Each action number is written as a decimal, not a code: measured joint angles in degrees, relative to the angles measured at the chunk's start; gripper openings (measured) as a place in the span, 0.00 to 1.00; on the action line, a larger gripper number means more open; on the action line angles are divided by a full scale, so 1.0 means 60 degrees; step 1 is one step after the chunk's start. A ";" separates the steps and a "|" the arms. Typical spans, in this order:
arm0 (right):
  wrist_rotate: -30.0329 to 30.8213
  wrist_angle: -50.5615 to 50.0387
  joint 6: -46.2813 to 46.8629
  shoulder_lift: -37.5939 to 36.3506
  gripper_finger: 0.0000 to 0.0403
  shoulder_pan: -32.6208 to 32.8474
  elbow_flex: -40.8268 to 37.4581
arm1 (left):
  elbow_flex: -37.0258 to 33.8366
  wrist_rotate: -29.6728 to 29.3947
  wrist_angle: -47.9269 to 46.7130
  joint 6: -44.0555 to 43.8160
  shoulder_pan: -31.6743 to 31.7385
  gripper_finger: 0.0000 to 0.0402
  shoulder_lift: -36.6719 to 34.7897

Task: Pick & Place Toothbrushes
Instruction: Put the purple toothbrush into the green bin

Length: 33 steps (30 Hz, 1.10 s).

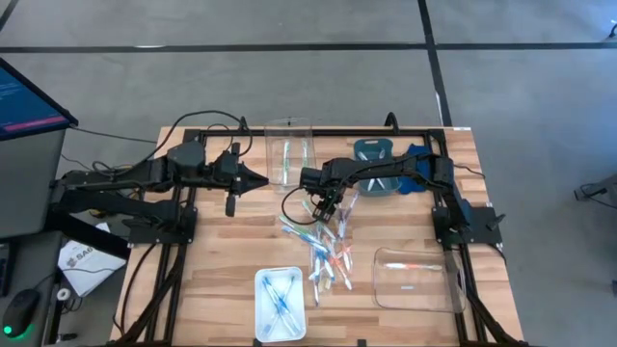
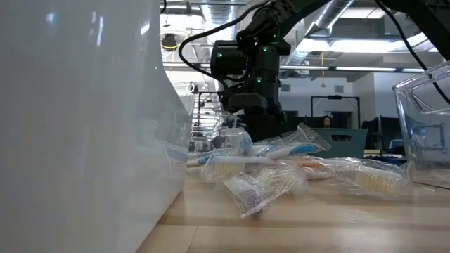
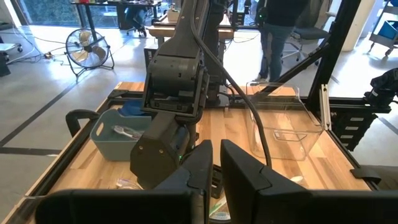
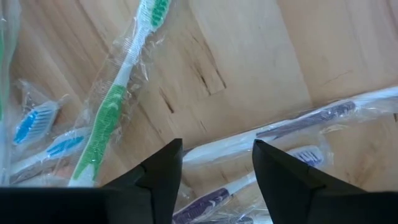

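Over brush pile (image 1: 323, 246) at table (image 1: 222, 251) centre I see right gripper (image 1: 328, 207), fingers parted, nothing held; purple-handled brush (image 4: 298, 121) just below. Left gripper (image 1: 262, 179) clenched, empty, waiting left.

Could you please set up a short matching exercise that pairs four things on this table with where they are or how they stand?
Things:
1. right gripper
2. left gripper
3. white tray
4. grey-blue bin

Places or states:
A. at the near edge, with toothbrushes in it
B. open, low over the loose pile
C. at the far side, under the right arm
D. shut, beside the clear box at the far side

Pairs: 1-B, 2-D, 3-A, 4-C
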 joint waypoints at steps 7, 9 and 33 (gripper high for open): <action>0.0211 0.0015 -0.0068 0.0004 0.46 0.0000 0.0000 | 0.0002 0.0000 0.0000 0.0000 0.0000 0.06 0.0000; 0.0217 0.0017 -0.0137 0.0033 0.45 0.0015 0.0000 | 0.0002 0.0000 0.0000 0.0000 -0.0002 0.06 0.0000; 0.0462 -0.0003 0.0052 0.0102 0.48 0.0062 0.0000 | 0.0004 0.0003 0.0011 -0.0001 -0.0004 0.06 0.0000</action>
